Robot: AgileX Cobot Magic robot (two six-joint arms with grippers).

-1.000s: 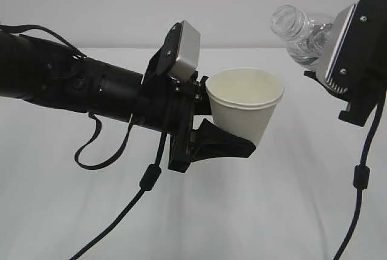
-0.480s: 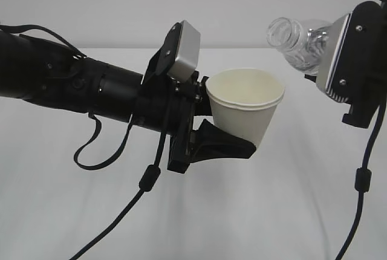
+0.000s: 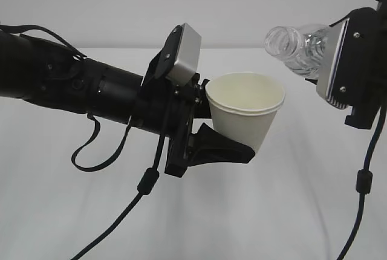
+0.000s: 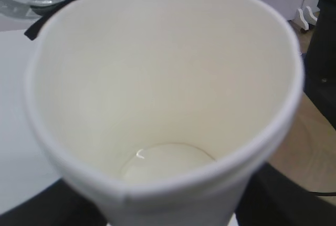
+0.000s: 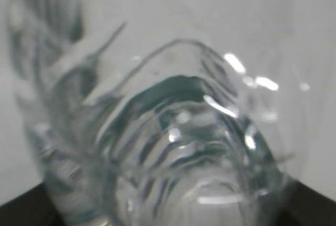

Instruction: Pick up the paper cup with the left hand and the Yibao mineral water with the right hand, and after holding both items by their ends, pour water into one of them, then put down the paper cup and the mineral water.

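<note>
My left gripper [image 3: 233,136] is shut on the white paper cup [image 3: 245,107] and holds it upright above the table. The cup fills the left wrist view [image 4: 163,94]; its bottom looks wet, with a small glint. My right gripper is hidden behind its grey wrist module [image 3: 335,60] and holds the clear Yibao mineral water bottle [image 3: 293,45], tilted with its open neck pointing left, above and just right of the cup's rim. Its green label is hidden. The bottle's ribbed clear body fills the right wrist view [image 5: 168,131]. No stream of water shows.
The white table [image 3: 254,211] lies below both arms. Black cables [image 3: 142,181] hang from the left arm, and one [image 3: 361,181] from the right. A wooden floor patch [image 4: 310,147] shows at the right of the left wrist view.
The bottle has tipped further toward level and its neck has moved left and slightly down, closer to the cup's rim. The cup has sunk slightly.
</note>
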